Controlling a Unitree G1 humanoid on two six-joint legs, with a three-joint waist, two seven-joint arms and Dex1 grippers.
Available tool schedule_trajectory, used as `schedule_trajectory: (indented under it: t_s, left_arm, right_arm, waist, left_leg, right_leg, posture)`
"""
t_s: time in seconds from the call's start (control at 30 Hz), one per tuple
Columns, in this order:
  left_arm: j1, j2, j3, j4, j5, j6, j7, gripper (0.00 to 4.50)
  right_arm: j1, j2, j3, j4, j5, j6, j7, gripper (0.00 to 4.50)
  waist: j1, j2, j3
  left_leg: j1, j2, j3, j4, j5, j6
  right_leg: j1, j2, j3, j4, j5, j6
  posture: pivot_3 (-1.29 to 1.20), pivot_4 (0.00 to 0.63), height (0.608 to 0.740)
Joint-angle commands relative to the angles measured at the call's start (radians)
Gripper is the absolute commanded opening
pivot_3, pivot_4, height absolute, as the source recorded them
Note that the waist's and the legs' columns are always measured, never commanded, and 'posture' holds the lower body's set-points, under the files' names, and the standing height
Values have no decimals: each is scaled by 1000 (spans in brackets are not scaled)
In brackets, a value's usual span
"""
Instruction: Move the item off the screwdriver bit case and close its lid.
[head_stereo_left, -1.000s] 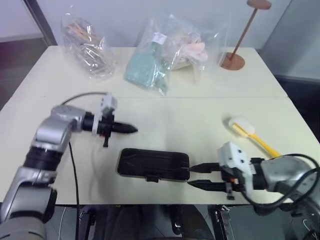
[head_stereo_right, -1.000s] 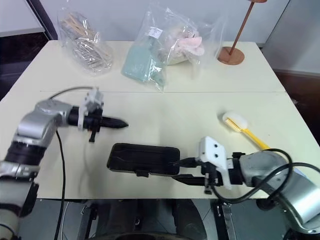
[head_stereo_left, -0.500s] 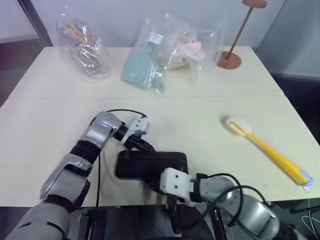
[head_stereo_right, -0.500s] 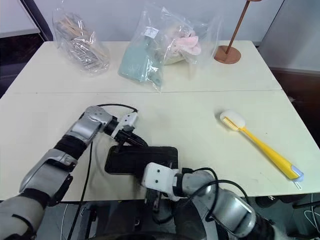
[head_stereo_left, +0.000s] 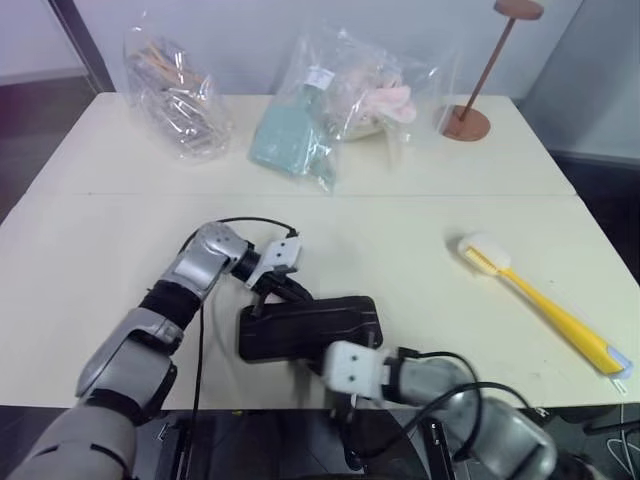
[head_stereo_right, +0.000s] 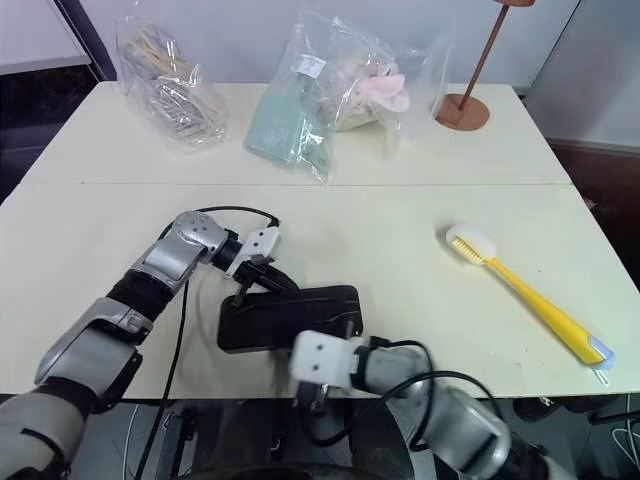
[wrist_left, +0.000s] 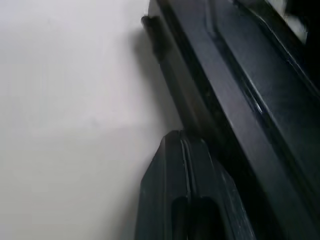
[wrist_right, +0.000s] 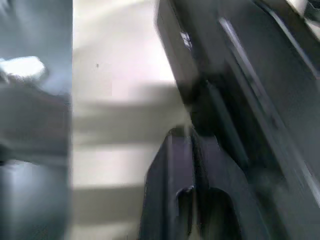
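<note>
left hand (head_stereo_left: 290, 291): fingers together | right hand (wrist_right: 192, 145): low, near edge

A pale cream counter (head_stereo_right: 90, 240) carries everything. The dark screwdriver bit case (head_stereo_right: 290, 318), lid down, lies near its front edge. The yellow-handled brush (head_stereo_right: 520, 295) rests well apart to the right. At the back lie two clear plastic bags (head_stereo_right: 170, 80) (head_stereo_right: 335, 85), beside a copper lamp base (head_stereo_right: 462, 112).

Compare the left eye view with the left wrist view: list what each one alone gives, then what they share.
Left eye view alone: the yellow-handled brush lying on the table apart from the case, the clear bags, the lamp stand, the right gripper. Left wrist view alone: a close look along the case's edge. Shared: the closed screwdriver bit case and the left gripper against it.
</note>
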Motion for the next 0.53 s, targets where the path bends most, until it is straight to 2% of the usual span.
schedule_trajectory:
  t_s: [0.03,0.07,0.13,0.17,0.23,0.3,0.43,0.53]
  left_arm:
    - [-41,95,102,82,17,-8,28,1257]
    - [-35,163,150,44,-20,38,-9,1766]
    - [-3,274,225,-65,-102,139,-81,2743]
    - [25,329,261,-138,-153,202,-101,2761]
    - [107,460,346,-322,-274,375,-111,2761]
    - [234,583,474,-512,-386,529,-111,2761]
    - [483,684,721,-731,-489,675,-56,2761]
    - [629,695,845,-806,-501,698,-22,2761]
  right_arm:
    - [63,-50,-292,-115,274,111,143,2255]
    - [88,-94,-459,-135,428,163,233,2827]
    - [107,-172,-714,-119,641,242,353,3887]
    - [107,-212,-816,-88,704,263,398,4393]
    - [97,-292,-963,26,722,255,463,4458]
    - [91,-362,-1056,134,717,233,524,4458]
    - [82,-436,-1108,233,735,210,603,4458]
    - [65,-456,-1082,277,716,171,622,4458]
  waist:
    - [-9,-1,0]
    - [-17,-1,0]
    - [-40,-3,2]
    - [-46,-3,2]
    - [-44,-2,2]
    - [-39,0,2]
    - [-24,1,3]
    - [-15,1,3]
  left_leg:
    - [0,0,0,0,0,0]
    - [1,0,-1,0,0,0]
    - [2,2,0,-1,0,0]
    - [2,3,-1,-2,0,0]
    - [4,4,-1,-4,0,0]
    - [4,3,-1,-5,0,0]
    - [3,3,0,-5,0,0]
    - [3,3,1,-4,0,0]
  right_leg:
    - [0,0,0,0,0,0]
    - [0,1,0,1,0,-1]
    - [-1,3,1,2,1,0]
    - [-1,3,1,3,1,0]
    - [-1,3,0,3,1,0]
    - [0,3,0,3,1,0]
    - [-1,0,0,2,-1,0]
    - [-1,0,0,1,-2,-2]
  posture:
    - [0,150,737]
    - [0,150,737]
    - [0,150,737]
    - [0,150,737]
    - [0,150,737]
    - [0,150,737]
    - [0,150,737]
    - [0,150,737]
